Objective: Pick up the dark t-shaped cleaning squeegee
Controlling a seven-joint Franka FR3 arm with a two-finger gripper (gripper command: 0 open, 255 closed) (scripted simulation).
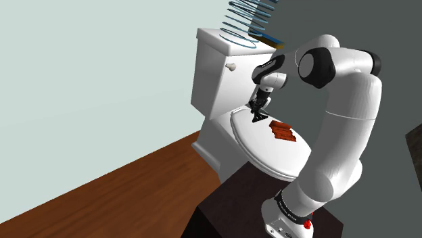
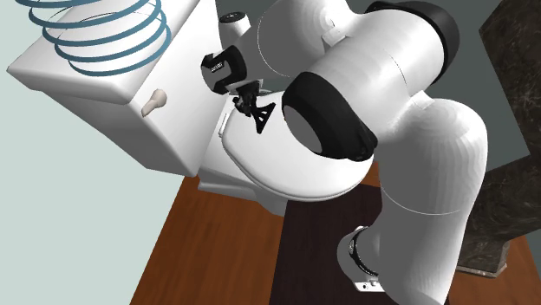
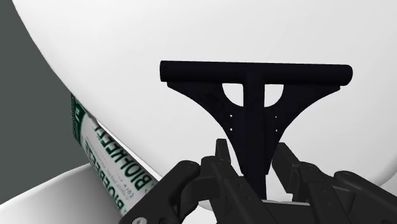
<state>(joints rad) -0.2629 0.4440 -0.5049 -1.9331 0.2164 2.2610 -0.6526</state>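
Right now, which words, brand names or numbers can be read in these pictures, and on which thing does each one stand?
"BIOHEE": large dark letters along the green and white package that lies beside the white toilet lid; whether the word runs on past these letters, I cannot tell.
A smaller line of print beside that word: too small to read.
The black squeegee and the toilet tank carry no text.

A home bathroom: a white toilet [image 1: 215, 145] with tank [image 1: 213, 78] and flush lever [image 1: 231, 67] stands on a wood-plank floor [image 1: 122, 196] by a pale wall [image 1: 81, 81].
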